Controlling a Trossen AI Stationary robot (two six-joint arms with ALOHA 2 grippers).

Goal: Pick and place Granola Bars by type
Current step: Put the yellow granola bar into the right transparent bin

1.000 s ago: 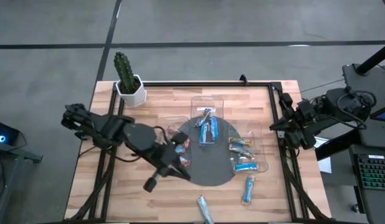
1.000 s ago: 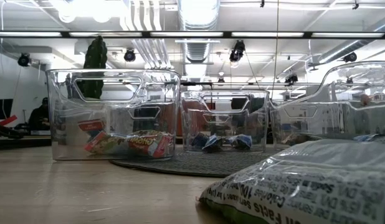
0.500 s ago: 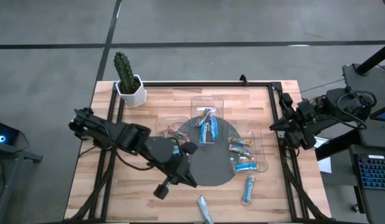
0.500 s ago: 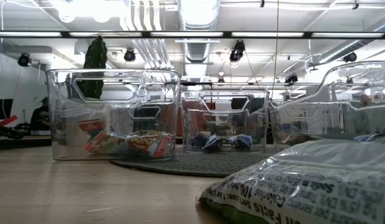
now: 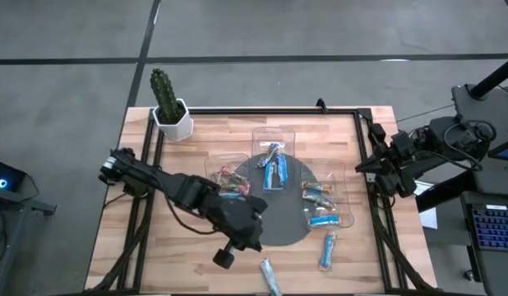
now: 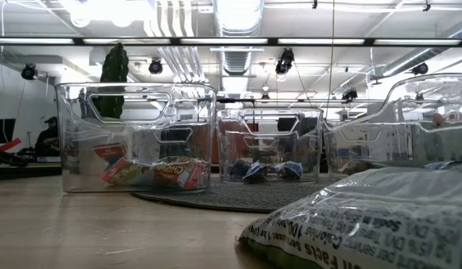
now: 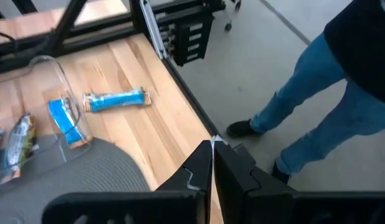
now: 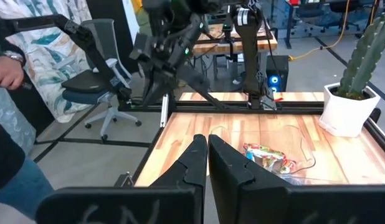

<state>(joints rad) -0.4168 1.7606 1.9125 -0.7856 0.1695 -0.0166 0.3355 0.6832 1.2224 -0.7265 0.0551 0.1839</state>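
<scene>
Left gripper (image 5: 252,234) hangs over the lower centre of the frame, above the dark round mat's (image 5: 280,234) edge — fingers (image 7: 202,163) pressed together, holding nothing. Right gripper (image 8: 207,146), likewise closed and empty, waits at the table's (image 5: 155,247) right edge.

Three clear trays sit around the mat. The left tray (image 6: 134,138) holds red-orange Granola Bars (image 6: 171,173); the middle tray (image 5: 274,152), upper centre, holds blue bars (image 5: 274,168); the right tray (image 5: 332,197) holds blue and silvery bars (image 5: 320,207).

Two blue bars lie loose on the wood, lower centre — one (image 5: 328,249) just below the right tray, another (image 5: 270,275) near the front edge. A potted cactus (image 5: 166,103) stands upper left.
</scene>
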